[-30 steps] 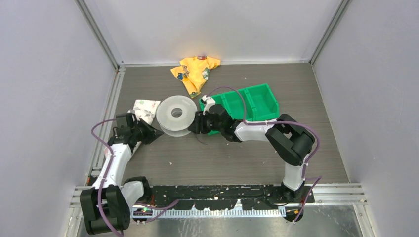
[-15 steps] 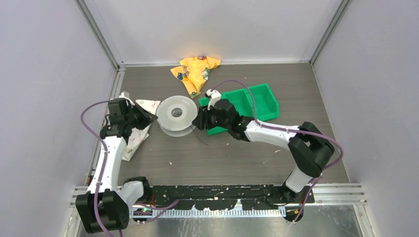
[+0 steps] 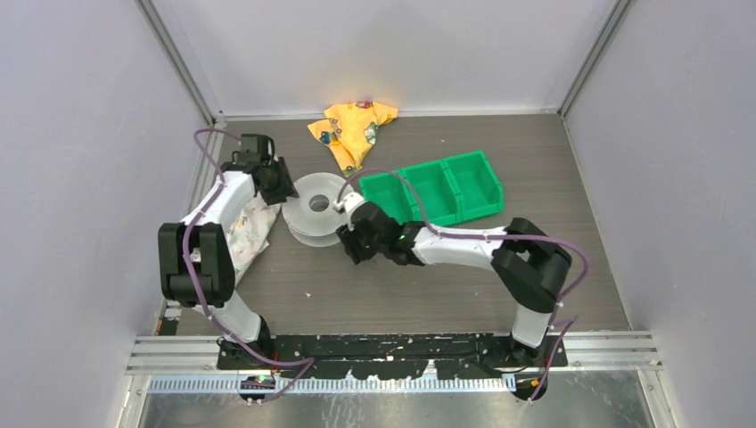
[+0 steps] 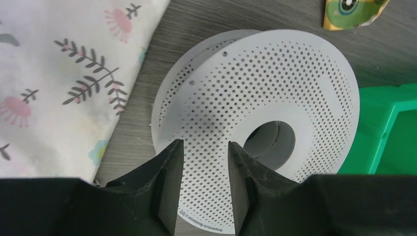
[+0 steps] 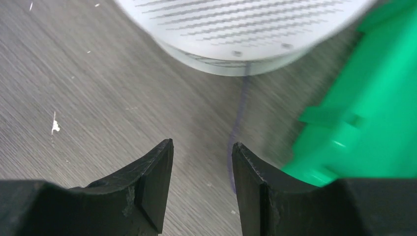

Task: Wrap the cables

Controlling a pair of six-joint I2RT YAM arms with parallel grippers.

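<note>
Presently the cable (image 5: 237,128) is seen as one thin dark strand trailing from under the spool (image 5: 236,34) across the table (image 5: 98,98), beside the bin (image 5: 364,108). The right gripper (image 5: 202,145) is parted and empty, the strand lying at one finger's inner edge. The left gripper (image 4: 205,145), narrowly parted and empty, is poised over the spool's flange. The strand should be centred between the jaws before closing, and the spool steadied against the pull

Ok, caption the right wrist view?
Open right gripper above thin dark cable trailing from pale spool beside green bin.
</note>
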